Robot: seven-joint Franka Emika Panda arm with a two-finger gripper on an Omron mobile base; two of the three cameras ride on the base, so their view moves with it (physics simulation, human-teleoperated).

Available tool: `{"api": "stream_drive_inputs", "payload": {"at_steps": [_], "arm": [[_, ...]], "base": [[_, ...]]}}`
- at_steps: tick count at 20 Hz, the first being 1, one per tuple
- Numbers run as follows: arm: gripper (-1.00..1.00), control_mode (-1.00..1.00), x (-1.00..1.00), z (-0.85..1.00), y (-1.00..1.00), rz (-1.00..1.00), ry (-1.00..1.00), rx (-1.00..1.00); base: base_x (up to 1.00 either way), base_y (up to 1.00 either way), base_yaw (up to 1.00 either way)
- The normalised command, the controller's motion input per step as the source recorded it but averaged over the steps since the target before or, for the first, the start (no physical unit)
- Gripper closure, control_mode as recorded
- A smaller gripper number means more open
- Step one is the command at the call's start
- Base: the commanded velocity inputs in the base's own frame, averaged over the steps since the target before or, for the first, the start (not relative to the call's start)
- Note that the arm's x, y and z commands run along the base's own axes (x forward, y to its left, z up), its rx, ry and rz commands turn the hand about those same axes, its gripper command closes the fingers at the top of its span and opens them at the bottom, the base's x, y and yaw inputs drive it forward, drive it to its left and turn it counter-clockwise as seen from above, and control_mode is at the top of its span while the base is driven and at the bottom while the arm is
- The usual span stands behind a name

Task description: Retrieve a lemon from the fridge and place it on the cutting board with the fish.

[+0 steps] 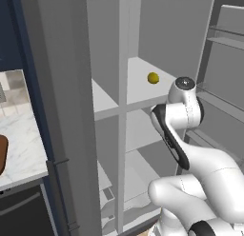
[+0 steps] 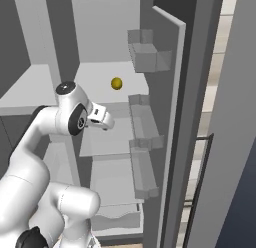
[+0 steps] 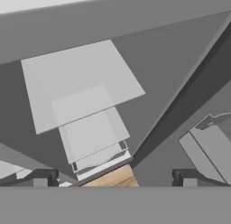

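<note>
The lemon (image 1: 153, 78) sits alone on an upper shelf (image 1: 143, 90) inside the open fridge (image 1: 66, 111). Below and in front of it, the gripper (image 3: 115, 178) points down, jaws spread wide, holding nothing.

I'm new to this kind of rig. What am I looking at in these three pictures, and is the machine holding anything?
A white robot arm stands before an open grey fridge. Two pictures come from cameras behind the arm, to its left and right; the third looks along its hand, down over the lower shelves. A small yellow lemon sits alone on an upper shelf. The end effector is open and holds nothing. At the left edge of the left picture, a brown cutting board lies on a marble counter.
</note>
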Motion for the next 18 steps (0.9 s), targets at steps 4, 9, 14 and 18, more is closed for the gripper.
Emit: {"api": "stream_drive_inputs", "payload": {"at_steps": [4, 9, 14, 18], "arm": [[-1.00, -1.00, 0.00, 0.15, 0.00, 0.00, -0.08, 0.03], [-1.00, -1.00, 0.00, 0.55, 0.01, 0.00, -0.20, 0.02], [-1.00, -1.00, 0.00, 0.72, 0.05, 0.00, -0.21, 0.00], [-1.00, -1.00, 0.00, 0.62, 0.00, -0.01, -0.22, -0.01]], "base": [[0.00, 0.00, 0.00], [0.00, 0.00, 0.00], [0.00, 0.00, 0.00], [0.00, 0.00, 0.00]]}}
